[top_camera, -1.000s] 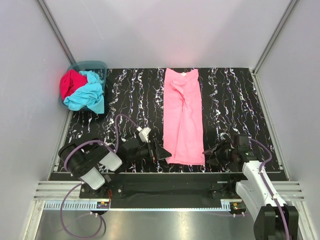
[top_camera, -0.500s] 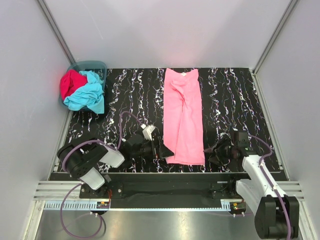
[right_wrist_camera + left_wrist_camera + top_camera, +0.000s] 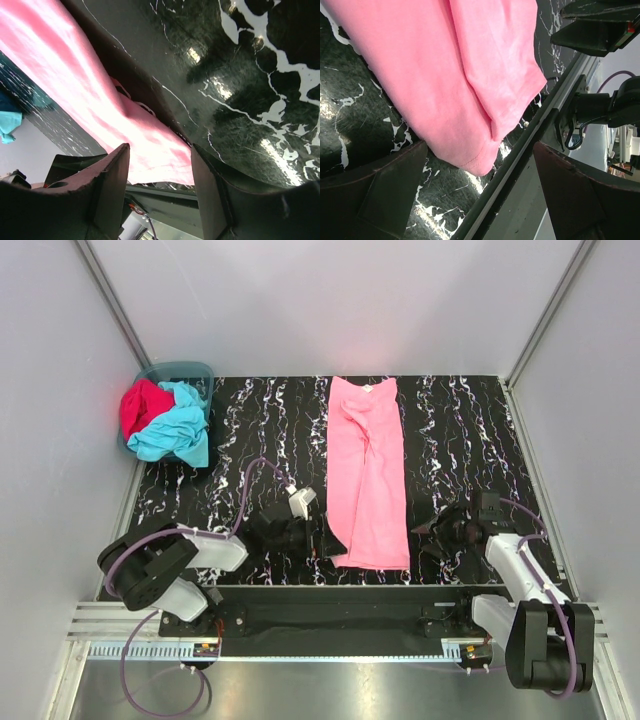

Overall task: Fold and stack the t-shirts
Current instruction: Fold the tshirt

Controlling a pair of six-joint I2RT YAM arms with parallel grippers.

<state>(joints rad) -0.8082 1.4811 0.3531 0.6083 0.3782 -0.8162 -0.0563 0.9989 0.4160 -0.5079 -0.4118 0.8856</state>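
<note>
The light pink t-shirt (image 3: 367, 470) lies in the middle of the table as a long narrow strip, neck at the far end. My left gripper (image 3: 330, 540) is low at its near-left corner, open; in the left wrist view that hem corner (image 3: 470, 100) reaches in between the spread fingertips of the left gripper (image 3: 480, 150). My right gripper (image 3: 420, 532) is at the near-right corner, also open, and the pink hem (image 3: 150, 150) shows through the gap between its fingers (image 3: 105, 185). The turquoise t-shirt (image 3: 180, 430) and the crimson red t-shirt (image 3: 140, 405) are heaped in the basket.
The teal plastic basket (image 3: 200, 370) stands at the far-left corner of the black marbled table (image 3: 470, 430). The table's front edge and metal rail (image 3: 520, 165) run just beside the shirt's near hem. Grey walls close in three sides.
The left gripper has stayed almost still at the shirt's near-left corner. The right forearm has swung outward and its gripper has edged slightly farther up the table. The shirt has not moved.
</note>
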